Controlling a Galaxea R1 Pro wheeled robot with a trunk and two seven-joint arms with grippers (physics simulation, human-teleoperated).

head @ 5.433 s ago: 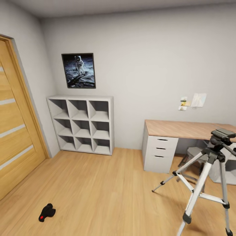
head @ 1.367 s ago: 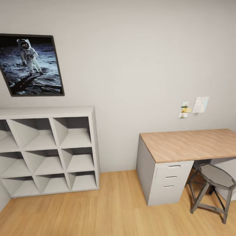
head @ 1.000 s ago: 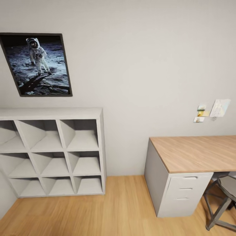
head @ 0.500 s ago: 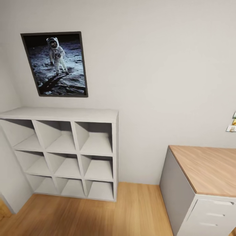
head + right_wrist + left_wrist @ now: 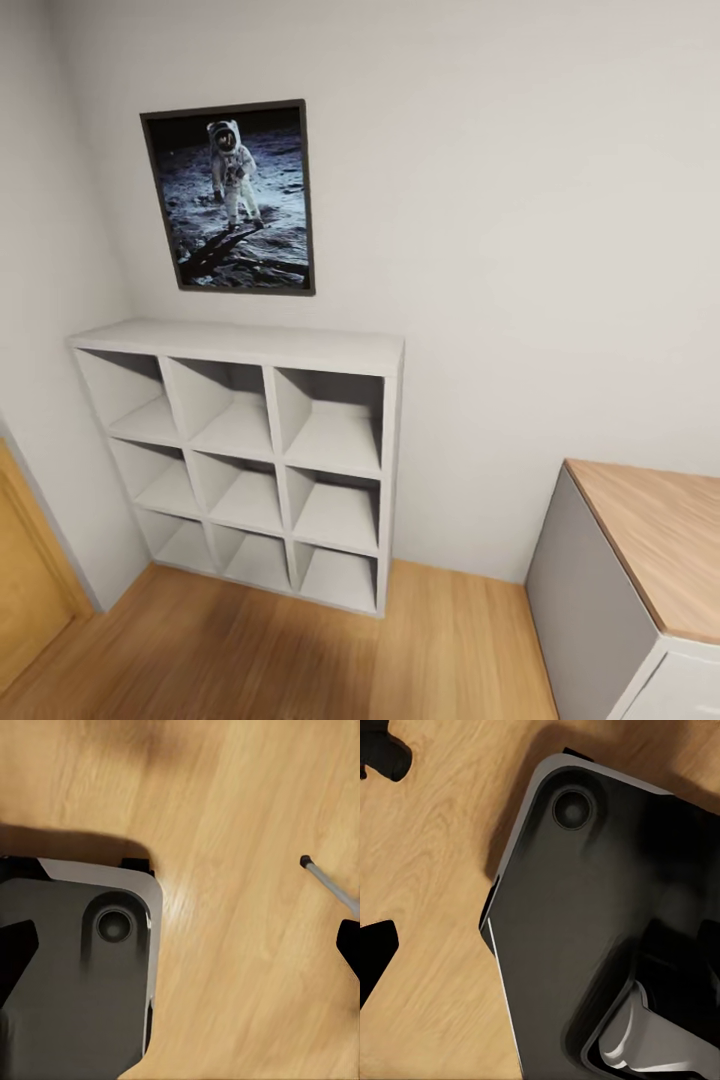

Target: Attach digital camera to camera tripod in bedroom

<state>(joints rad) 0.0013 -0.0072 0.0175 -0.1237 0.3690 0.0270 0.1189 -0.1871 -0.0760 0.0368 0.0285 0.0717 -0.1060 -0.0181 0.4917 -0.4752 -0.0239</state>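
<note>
I see the wood-topped white desk (image 5: pixel 640 560) cut off beside the white cube shelf (image 5: pixel 250 450); black object (image 5: pixel 381 754) unidentifiable.

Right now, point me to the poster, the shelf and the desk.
poster (image 5: pixel 238 195): head view, on the astronaut print inside the dark frame.
shelf (image 5: pixel 262 346): head view, on its flat top board.
desk (image 5: pixel 668 530): head view, on the wooden top.

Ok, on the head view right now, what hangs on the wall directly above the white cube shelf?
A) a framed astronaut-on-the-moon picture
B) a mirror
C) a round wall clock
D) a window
A: a dark-framed astronaut picture hangs on the grey wall just above the white cube shelf.
</note>
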